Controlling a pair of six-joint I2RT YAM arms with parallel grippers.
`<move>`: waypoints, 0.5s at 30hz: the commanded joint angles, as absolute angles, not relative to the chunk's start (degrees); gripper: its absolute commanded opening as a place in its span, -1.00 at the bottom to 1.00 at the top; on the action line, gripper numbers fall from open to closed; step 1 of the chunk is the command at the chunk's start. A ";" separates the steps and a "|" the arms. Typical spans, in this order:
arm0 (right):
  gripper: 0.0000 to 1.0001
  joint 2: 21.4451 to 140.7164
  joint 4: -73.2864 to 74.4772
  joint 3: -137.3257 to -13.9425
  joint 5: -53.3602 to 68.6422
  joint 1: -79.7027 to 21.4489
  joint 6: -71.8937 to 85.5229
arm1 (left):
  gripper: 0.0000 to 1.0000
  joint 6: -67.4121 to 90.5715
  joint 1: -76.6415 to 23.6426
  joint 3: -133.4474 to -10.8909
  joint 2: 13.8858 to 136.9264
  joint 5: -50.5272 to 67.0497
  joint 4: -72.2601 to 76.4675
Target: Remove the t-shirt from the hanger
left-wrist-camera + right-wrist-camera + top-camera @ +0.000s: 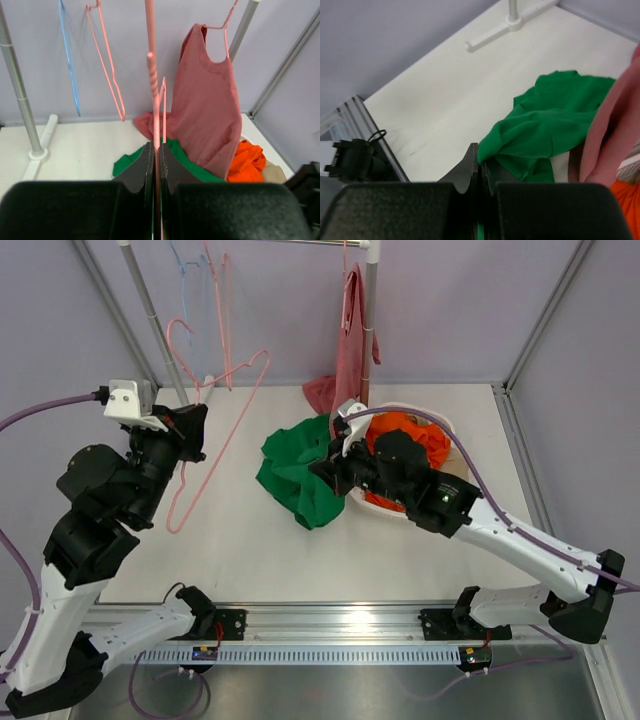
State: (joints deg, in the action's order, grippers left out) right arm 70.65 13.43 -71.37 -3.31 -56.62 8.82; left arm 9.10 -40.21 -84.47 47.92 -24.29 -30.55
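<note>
The green t-shirt (298, 477) hangs from my right gripper, free of the hanger. My right gripper (331, 468) is shut on its right edge; the right wrist view shows the jaws (481, 156) pinching a fold of the green cloth (550, 125). My left gripper (193, 423) is shut on the bare pink wire hanger (232, 430) and holds it up left of the shirt, apart from it. In the left wrist view the hanger wire (155, 100) runs up from between the closed jaws (156, 152), with the green shirt (129, 160) beyond.
A white basket (448, 427) with orange clothes (405, 435) stands right of the shirt. A pink tank top (351, 330) hangs from the rack at the back, with more pink cloth (320, 392) below it. A blue hanger (68, 60) and a pink hanger (106, 65) hang at back left beside a rack pole (148, 310).
</note>
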 commanded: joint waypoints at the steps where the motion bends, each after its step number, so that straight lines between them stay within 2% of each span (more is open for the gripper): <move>1: -1.00 66.36 17.81 -82.15 2.11 -56.51 5.46 | -1.00 4.22 -40.25 -84.63 50.00 -26.37 -27.16; 5: -1.00 68.63 24.42 -97.51 -1.56 -56.34 0.54 | -1.00 4.57 -40.25 -86.30 53.25 -25.84 -26.89; 9: -1.00 71.09 27.07 -107.56 -10.08 -56.43 -5.70 | -1.00 3.61 -40.25 -86.92 55.28 -24.09 -22.35; 15: -1.00 77.16 28.65 -124.08 -15.89 -56.43 -13.61 | -1.00 -0.87 -40.34 -91.84 60.37 -20.22 -16.01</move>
